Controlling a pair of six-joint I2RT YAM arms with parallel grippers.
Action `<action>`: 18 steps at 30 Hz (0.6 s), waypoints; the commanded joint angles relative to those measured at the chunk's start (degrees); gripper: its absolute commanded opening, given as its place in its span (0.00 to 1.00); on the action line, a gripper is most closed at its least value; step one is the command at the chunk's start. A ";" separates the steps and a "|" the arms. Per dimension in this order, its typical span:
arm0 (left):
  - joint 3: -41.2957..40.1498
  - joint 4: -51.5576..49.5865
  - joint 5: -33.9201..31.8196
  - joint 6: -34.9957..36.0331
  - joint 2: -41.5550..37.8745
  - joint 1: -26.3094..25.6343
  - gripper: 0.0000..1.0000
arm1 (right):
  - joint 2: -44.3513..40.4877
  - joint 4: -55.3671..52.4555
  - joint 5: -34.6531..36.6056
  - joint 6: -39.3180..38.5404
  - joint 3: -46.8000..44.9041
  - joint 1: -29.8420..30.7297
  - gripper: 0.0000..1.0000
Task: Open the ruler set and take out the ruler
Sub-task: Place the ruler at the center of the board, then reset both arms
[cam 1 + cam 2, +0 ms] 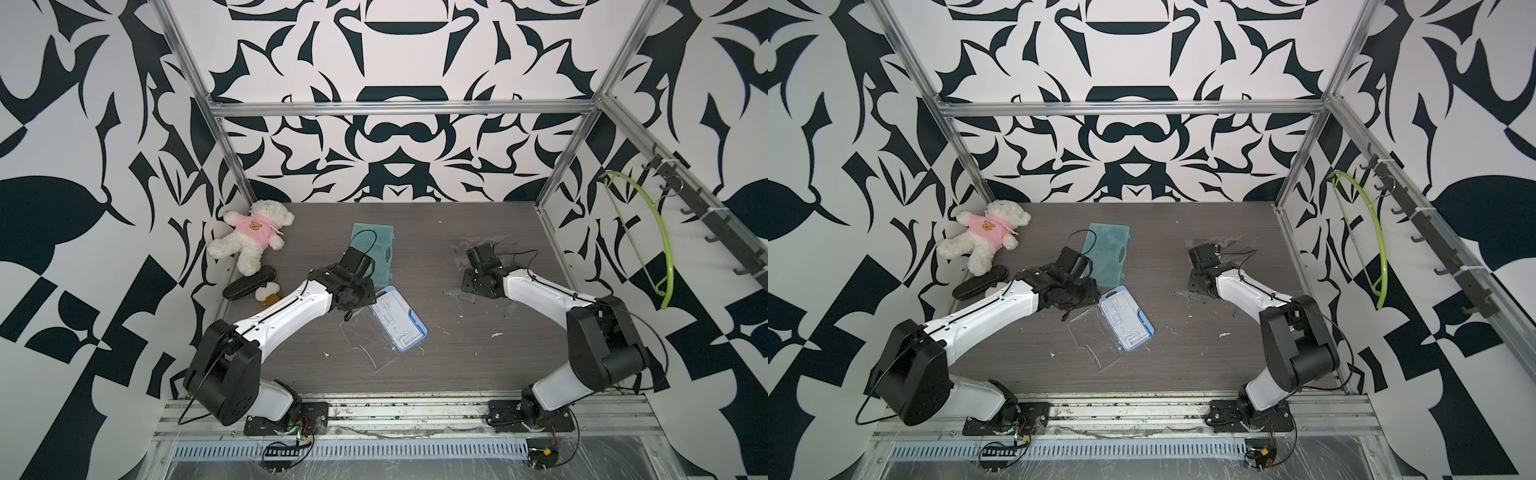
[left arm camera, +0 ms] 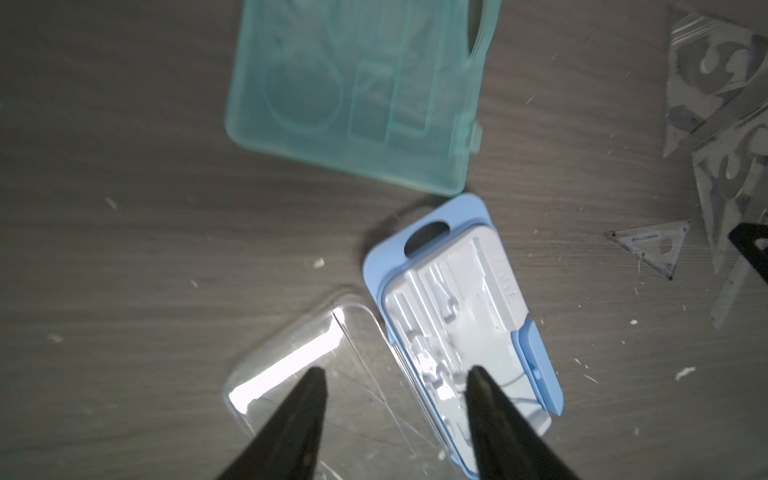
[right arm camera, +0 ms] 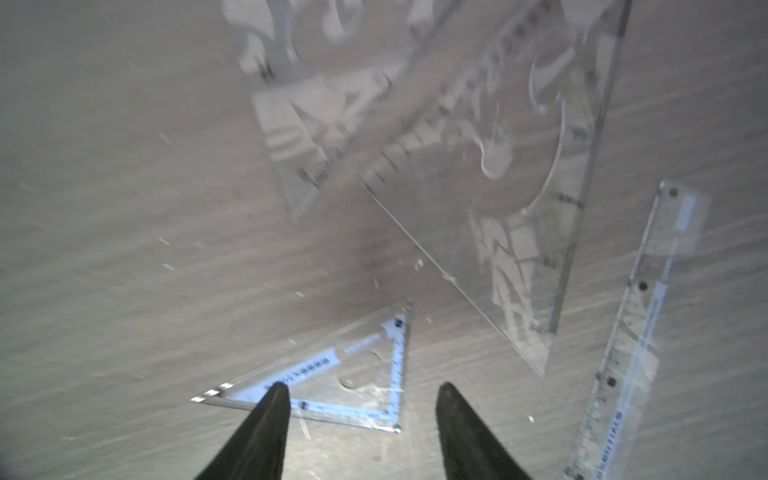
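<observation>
Nearest to us in the left wrist view were the dark left fingers (image 2: 291, 424), and the left gripper (image 2: 397, 370) stood with its jaws well apart and nothing between them, hanging over the blue ruler case (image 2: 453, 332). One fingertip sat over the case's white moulded tray, the other over the clear lid (image 2: 291, 374), which lay flat on the table and touched the case along its long edge. Just beyond the case's slotted end lay a teal case (image 2: 357, 91), shut and flat, one corner touching it. The right fingers (image 3: 257, 432) were likewise spread, and the right gripper (image 3: 363, 384) held nothing, poised above a small triangle (image 3: 332, 382) that lay flat on the wood. Beside that we saw a straight ruler (image 3: 636, 332) on the table, and past them a large clear set square (image 3: 498, 187) overlapping another. All of these lay well apart from the blue ruler case, on its right. In both top views the blue ruler case (image 1: 399, 322) (image 1: 1126, 318) sat open near the middle of the table (image 1: 457, 365), just beside the left arm's wrist. Far to the case's left, against the wall, a white teddy bear (image 1: 253, 232) in a pink top lay above a black pouch (image 1: 249, 282).
</observation>
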 commanded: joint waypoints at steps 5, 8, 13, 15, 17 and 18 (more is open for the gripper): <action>3.96 4.22 -19.70 11.64 -6.55 5.05 0.99 | -11.61 25.94 11.11 -20.14 -7.57 -0.23 0.75; 1.41 9.13 -18.33 15.05 -9.43 13.63 0.99 | -15.36 36.63 14.55 -26.84 -14.77 -1.34 0.77; -9.10 22.14 -13.06 21.31 -11.09 27.61 0.99 | -17.48 37.89 21.11 -27.77 -21.55 -5.78 0.75; -15.63 30.85 -15.98 25.87 -12.03 29.15 0.99 | -17.06 37.45 24.16 -27.43 -22.92 -7.07 0.75; -22.11 40.04 -17.60 31.49 -12.23 29.27 0.99 | -16.05 39.70 24.53 -27.01 -24.86 -8.10 0.75; -24.66 43.62 -18.27 33.36 -12.24 29.31 0.99 | -15.34 40.62 23.97 -26.88 -25.50 -8.44 0.74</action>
